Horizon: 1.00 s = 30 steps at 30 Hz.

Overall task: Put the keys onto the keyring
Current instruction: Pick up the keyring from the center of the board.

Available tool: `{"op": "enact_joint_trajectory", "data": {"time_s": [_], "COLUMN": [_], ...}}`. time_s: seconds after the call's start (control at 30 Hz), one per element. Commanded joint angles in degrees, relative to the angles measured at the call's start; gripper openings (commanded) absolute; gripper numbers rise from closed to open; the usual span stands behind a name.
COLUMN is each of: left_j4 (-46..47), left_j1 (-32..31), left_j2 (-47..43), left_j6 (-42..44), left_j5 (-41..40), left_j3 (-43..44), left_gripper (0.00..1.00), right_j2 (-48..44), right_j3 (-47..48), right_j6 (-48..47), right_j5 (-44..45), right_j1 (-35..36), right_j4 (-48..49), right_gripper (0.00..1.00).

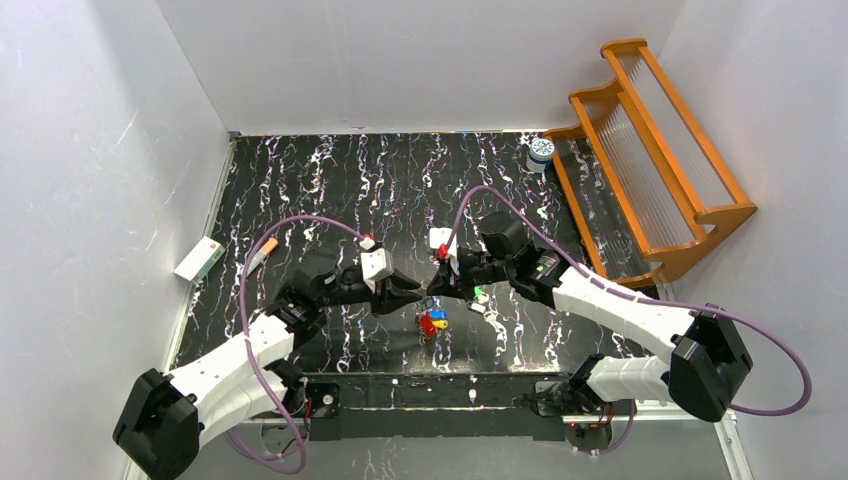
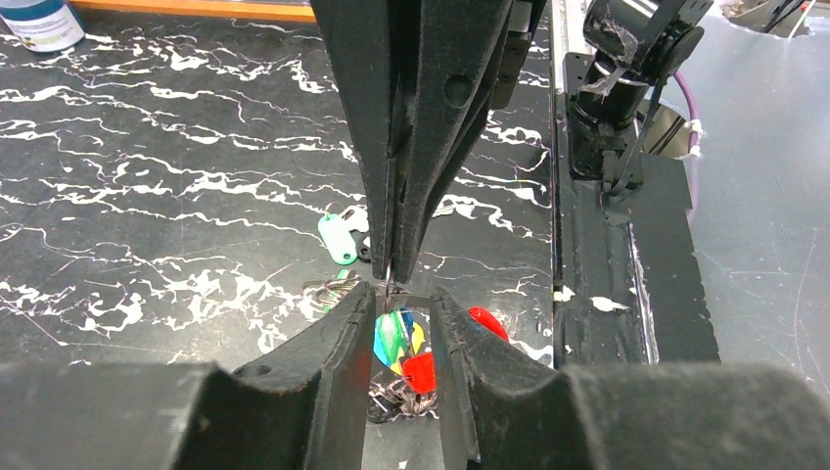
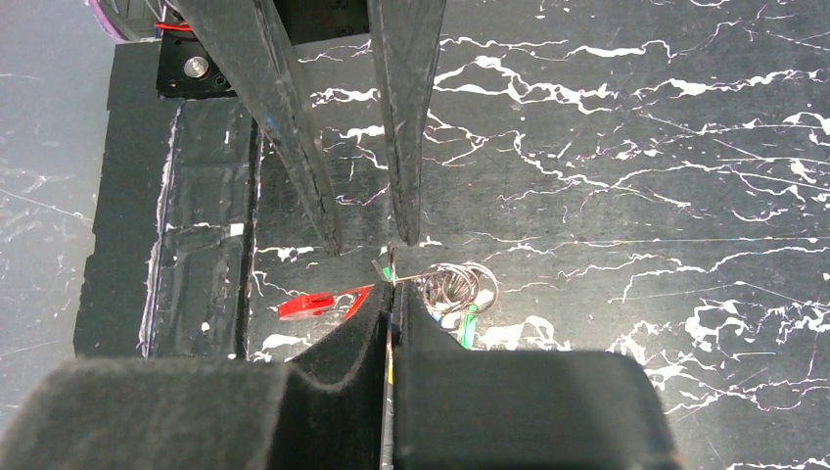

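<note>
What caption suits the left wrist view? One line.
Right gripper pinches thin metal keyring, coloured plastic-headed keys seen between fingers of open left gripper.

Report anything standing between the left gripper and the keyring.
Nothing visible does. The open left gripper faces the keyring directly, tip to tip with the shut right gripper pinching it; the strung keys hang below.

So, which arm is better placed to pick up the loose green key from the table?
The left, probably. The left gripper has its jaws apart with nothing visibly clamped, while the right gripper is shut on the keyring, with keys hanging below, so it is busy. The green key lies close by.
</note>
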Motion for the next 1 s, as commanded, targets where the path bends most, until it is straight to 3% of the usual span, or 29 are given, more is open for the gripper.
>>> {"op": "enact_joint_trajectory", "data": {"time_s": [0.0,0.43,0.63,0.77,0.8,0.9,0.97], "left_j4": [0.5,0.3,-0.2,-0.3,-0.3,-0.3,-0.2], "left_j1": [-1.7,-3.1,-3.2,-3.2,-3.2,-3.2,-3.2], "left_j2": [1.0,3.0,2.7,2.2,2.1,1.6,1.0], "left_j6": [1.4,3.5,4.4,4.6,4.6,4.2,3.8], "left_j5": [-2.0,-5.9,-7.2,-7.7,-7.7,-8.0,-8.0], "left_j3": [0.9,0.6,0.5,0.5,0.4,0.0,-0.2], "left_gripper": [0.25,0.15,0.01,0.00,0.00,0.00,0.00], "right_j2": [0.0,0.3,0.0,-0.7,-0.8,-2.0,-3.2], "right_j3": [1.8,2.1,1.7,1.1,0.8,-0.2,-1.3], "right_j6": [0.5,0.9,0.2,0.0,0.2,2.3,2.7], "right_j5": [-1.6,-2.2,-2.9,-2.7,-2.3,2.2,3.2], "right_j1": [0.1,0.1,0.1,0.1,0.2,0.1,0.1], "right_j4": [3.6,3.6,3.6,5.6,6.0,8.5,10.3], "right_gripper": [0.01,0.01,0.01,0.01,0.06,0.46,0.59]}}
